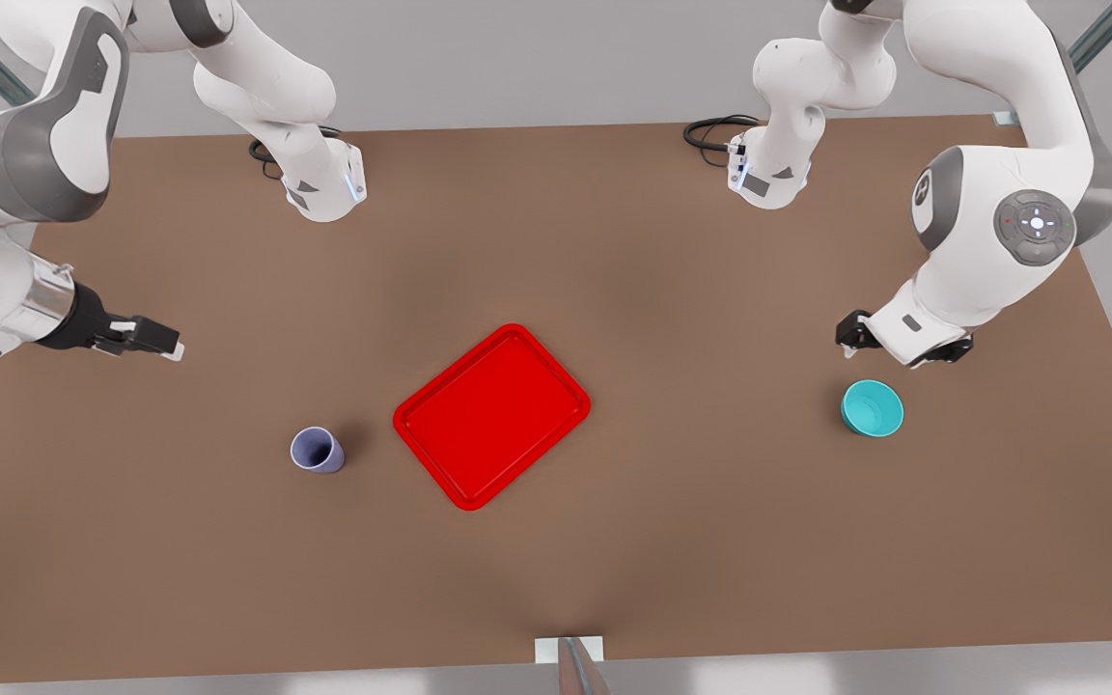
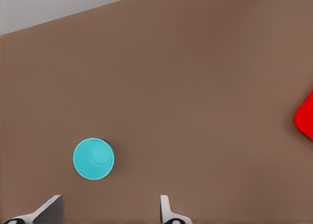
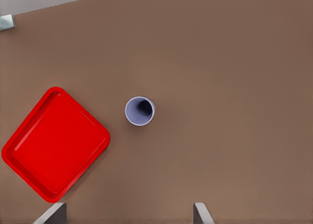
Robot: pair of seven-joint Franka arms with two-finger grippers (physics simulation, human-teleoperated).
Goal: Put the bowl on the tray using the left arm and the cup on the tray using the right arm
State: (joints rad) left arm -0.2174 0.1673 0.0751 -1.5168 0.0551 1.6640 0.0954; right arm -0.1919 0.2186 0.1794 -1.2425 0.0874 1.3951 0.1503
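Just below the left gripper (image 1: pixel 903 349), toward the table's near edge: bowl (image 1: pixel 873 407), upright on the table (image 1: pixel 710 541), untouched; fingers apart, nothing held. Well off from the right gripper (image 1: pixel 162 343), down and toward the tray (image 1: pixel 491 415): cup (image 1: pixel 317 451), upright, mouth open upward; fingers (image 3: pixel 201 215) apart, empty. Tray between cup and bowl, set askew, nothing on it. Nothing standing between either gripper and its target. Neither item lifted yet.

Evenly, softly lit from above. Faint soft shadows beside the cup (image 1: pixel 317 451) and bowl (image 1: pixel 872 407). No glare on the table (image 1: pixel 710 541).
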